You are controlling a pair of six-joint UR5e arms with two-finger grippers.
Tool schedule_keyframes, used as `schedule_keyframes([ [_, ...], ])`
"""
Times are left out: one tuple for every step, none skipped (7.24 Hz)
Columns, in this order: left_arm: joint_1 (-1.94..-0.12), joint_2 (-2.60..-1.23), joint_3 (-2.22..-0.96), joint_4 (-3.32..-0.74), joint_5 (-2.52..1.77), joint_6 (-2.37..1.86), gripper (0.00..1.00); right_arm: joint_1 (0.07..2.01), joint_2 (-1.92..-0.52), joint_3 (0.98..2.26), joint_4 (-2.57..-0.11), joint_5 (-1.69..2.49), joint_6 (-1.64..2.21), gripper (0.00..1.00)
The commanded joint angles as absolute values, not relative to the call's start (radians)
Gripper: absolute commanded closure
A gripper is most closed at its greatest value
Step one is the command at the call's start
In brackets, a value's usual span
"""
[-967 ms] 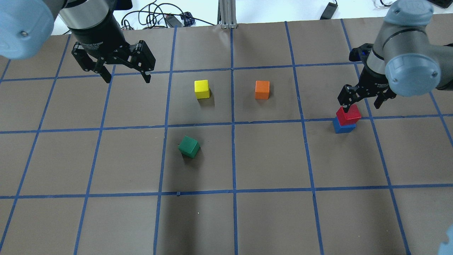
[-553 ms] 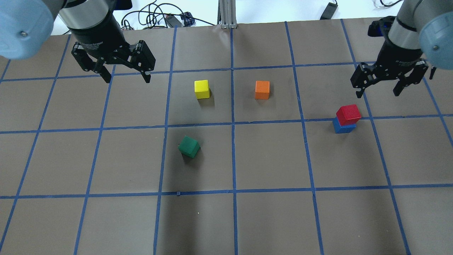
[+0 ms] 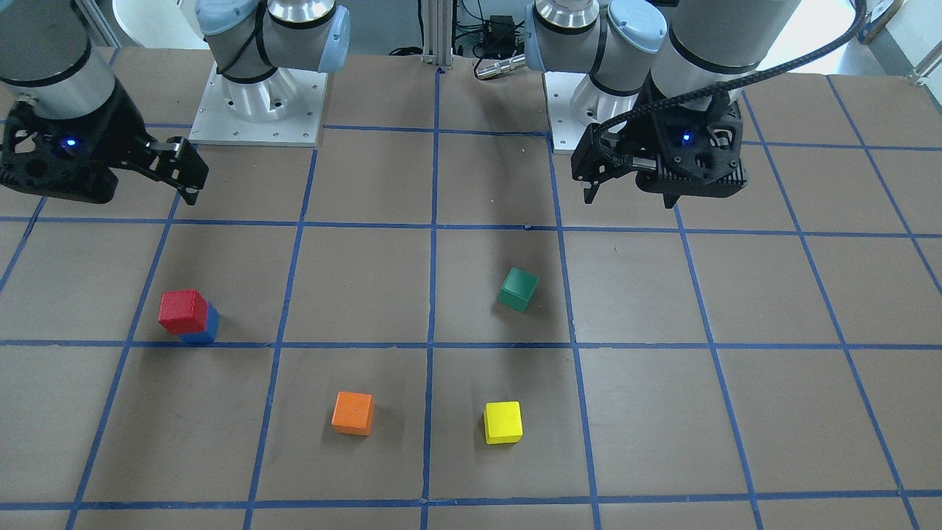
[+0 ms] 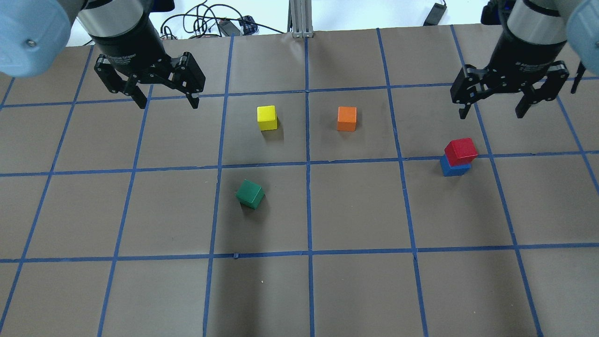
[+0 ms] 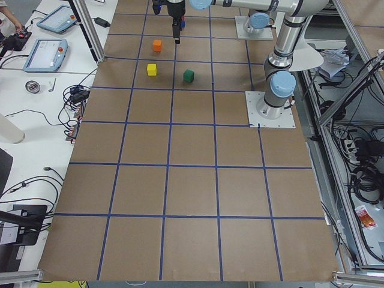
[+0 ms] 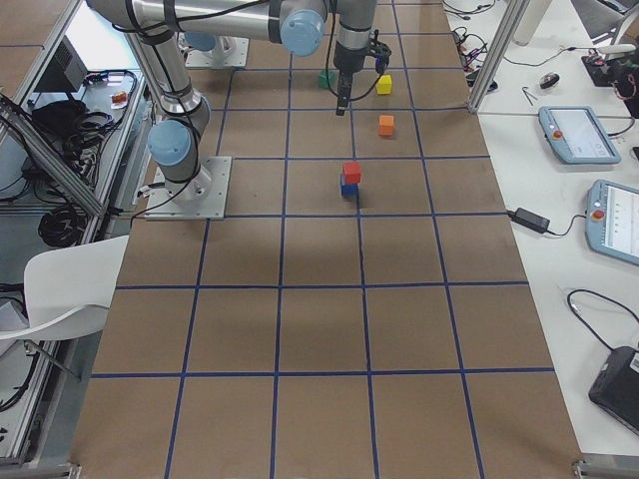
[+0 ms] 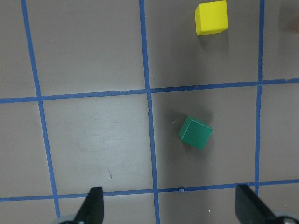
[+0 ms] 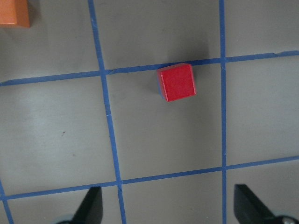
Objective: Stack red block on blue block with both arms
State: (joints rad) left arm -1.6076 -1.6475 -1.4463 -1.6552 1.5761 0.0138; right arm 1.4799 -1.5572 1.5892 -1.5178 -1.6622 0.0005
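Observation:
The red block (image 4: 461, 150) sits on the blue block (image 4: 453, 168) on the right side of the table, slightly offset from it; no gripper touches them. The stack also shows in the front view, red block (image 3: 182, 311) above blue block (image 3: 210, 327). In the right wrist view the red block (image 8: 176, 82) shows, and the blue one is mostly hidden under it. My right gripper (image 4: 491, 112) is open and empty, raised beyond the stack. My left gripper (image 4: 167, 104) is open and empty at the far left.
A yellow cube (image 4: 266, 117) and an orange cube (image 4: 346, 118) stand near the table's middle. A green cube (image 4: 250, 194), turned at an angle, lies nearer the robot. Cables lie beyond the table's far edge.
My right gripper has lifted off the red block and drawn back from the stack, still open. The stack stays put. The left arm has not moved.

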Motion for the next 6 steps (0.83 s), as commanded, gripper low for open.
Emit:
schedule_keyframes([
  [-1.608,-1.647,-1.443,-1.654,1.580,0.014,0.00,1.534,-1.559,1.586,-1.519,-1.661,0.035,0.00],
  [-1.608,-1.647,-1.442,-1.648,1.578,0.015,0.00,1.532,-1.565,1.580,-1.516,-1.663,0.037,0.00],
  [-1.608,-1.649,-1.443,-1.623,1.578,0.015,0.00,1.532,-1.568,1.578,-1.517,-1.655,0.035,0.00],
  [-1.608,-1.648,-1.445,-1.623,1.580,0.015,0.00,1.525,-1.566,1.580,-1.517,-1.613,0.035,0.00],
  [-1.608,-1.647,-1.445,-1.623,1.580,0.015,0.00,1.522,-1.566,1.586,-1.517,-1.621,0.035,0.00],
  [-1.608,-1.647,-1.445,-1.623,1.580,0.015,0.00,1.522,-1.568,1.585,-1.523,-1.620,0.037,0.00],
])
